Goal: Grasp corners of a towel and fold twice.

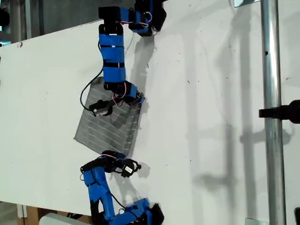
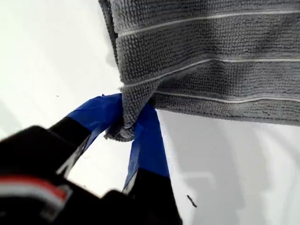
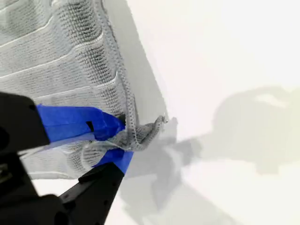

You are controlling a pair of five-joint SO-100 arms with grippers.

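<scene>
The grey striped towel [image 1: 111, 129] lies on the white table [image 1: 211, 93] with two corners held up, turned like a diamond in the exterior view. My first gripper [image 1: 125, 161] comes from the exterior view's bottom. In the first wrist view its blue-taped jaws [image 2: 127, 117] are shut on a bunched corner [image 2: 119, 135], with the towel [image 2: 211, 47] spreading beyond. My second gripper [image 1: 101, 108] reaches down from the exterior view's top and hangs over the cloth. It is shut [image 3: 121, 138] on a puckered corner [image 3: 152, 129] at the towel's edge [image 3: 61, 56].
A vertical metal pole [image 1: 272, 112] with a black clamp [image 1: 287, 111] stands at the exterior view's right. The table's far edge runs along the exterior view's upper left. Both arm bases sit close to the towel, one at the exterior view's top and one at its bottom.
</scene>
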